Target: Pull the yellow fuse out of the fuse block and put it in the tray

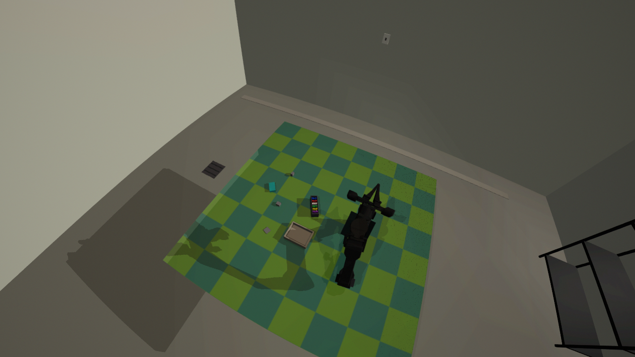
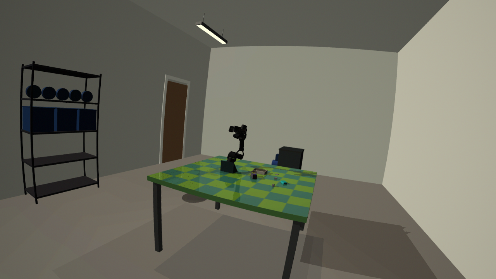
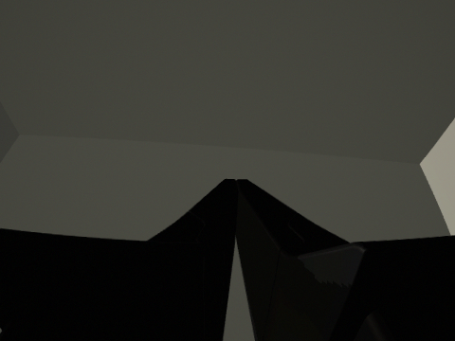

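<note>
The fuse block (image 1: 317, 214) (image 2: 254, 176) is a small dark block on the checkered table, with a row of coloured fuses. The yellow fuse (image 1: 314, 208) sits in the row between the green and the purple one. The shallow beige tray (image 1: 299, 235) (image 2: 260, 171) lies close to the block, and I see nothing in it. My gripper (image 1: 378, 184) (image 3: 234, 191) is shut with its fingertips together and nothing between them. It is raised high above the table, away from the block, and points at the walls in the wrist view. The table is out of the wrist view.
A teal box (image 1: 272, 187) (image 2: 283, 182) lies on the table beyond the block. Small grey pieces (image 1: 291, 174) (image 1: 278, 204) (image 1: 266, 230) lie around it and near the tray. The arm's base (image 2: 228, 166) stands on the table beside the block and tray.
</note>
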